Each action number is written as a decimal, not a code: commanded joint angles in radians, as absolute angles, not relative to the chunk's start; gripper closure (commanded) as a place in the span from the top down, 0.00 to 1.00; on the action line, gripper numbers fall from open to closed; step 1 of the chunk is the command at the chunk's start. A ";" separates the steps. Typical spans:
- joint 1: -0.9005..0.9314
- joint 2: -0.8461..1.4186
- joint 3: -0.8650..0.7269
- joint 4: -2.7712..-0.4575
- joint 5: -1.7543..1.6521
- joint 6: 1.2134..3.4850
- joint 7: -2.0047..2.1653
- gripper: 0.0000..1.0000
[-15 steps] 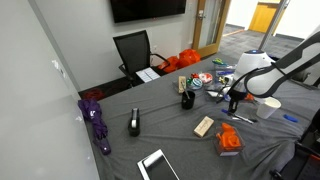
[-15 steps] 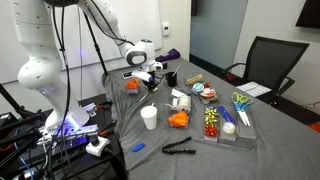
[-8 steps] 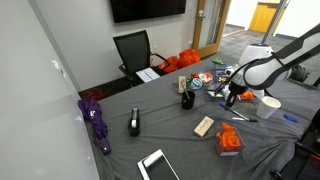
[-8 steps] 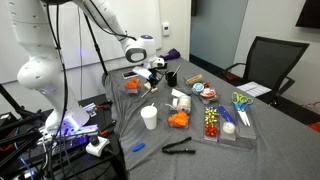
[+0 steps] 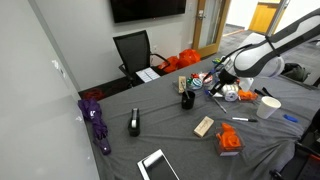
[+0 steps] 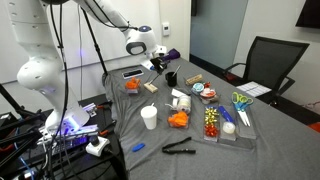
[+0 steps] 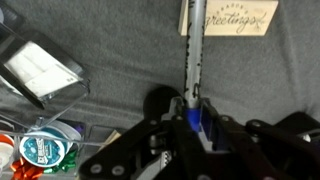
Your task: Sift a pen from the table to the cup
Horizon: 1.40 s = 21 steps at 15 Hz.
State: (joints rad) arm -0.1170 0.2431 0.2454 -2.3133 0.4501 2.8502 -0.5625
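1. In an exterior view, the dark fingers (image 5: 214, 86) hang above the grey cloth-covered desk (image 5: 170, 138) right of centre. They are just to the right of the small black cylindrical cup (image 5: 187, 99), which has a grey pen standing in its top. A white paper cup (image 5: 270, 107) stands at the right. A pale wooden block (image 5: 204, 126) and a crumpled orange item (image 5: 230, 141) lie lower down, and a purple folded umbrella (image 5: 97, 122) is at the left. The held thing is too small to make out here.

2. In an exterior view from the opposite side, the fingers (image 6: 158, 66) are up and left of the black cup (image 6: 171, 78), near it but apart. The white paper cup (image 6: 149, 117) sits at centre. Only here do the tall white arm base (image 6: 35, 50) and the cables hanging by it show.

3. In the wrist view, the fingers (image 7: 228, 140) are closed on a slim silver-grey pen (image 7: 191, 60) with a blue section at the grip. It runs straight up the frame. Beyond its tip lies a tan wooden block printed "greetings" (image 7: 240, 17). A clear plastic box (image 7: 40, 70) sits at the left, and a round teal-labelled tin (image 7: 40, 152) at the lower left. I cannot pick out the cup for certain here.
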 commanded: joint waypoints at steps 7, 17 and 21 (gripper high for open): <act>-0.220 0.369 0.450 -2.122 0.835 3.090 -0.806 0.05; -0.425 0.629 0.731 -1.918 0.888 3.302 -0.988 0.05; -0.517 0.742 0.837 -1.895 0.801 3.386 -1.034 0.05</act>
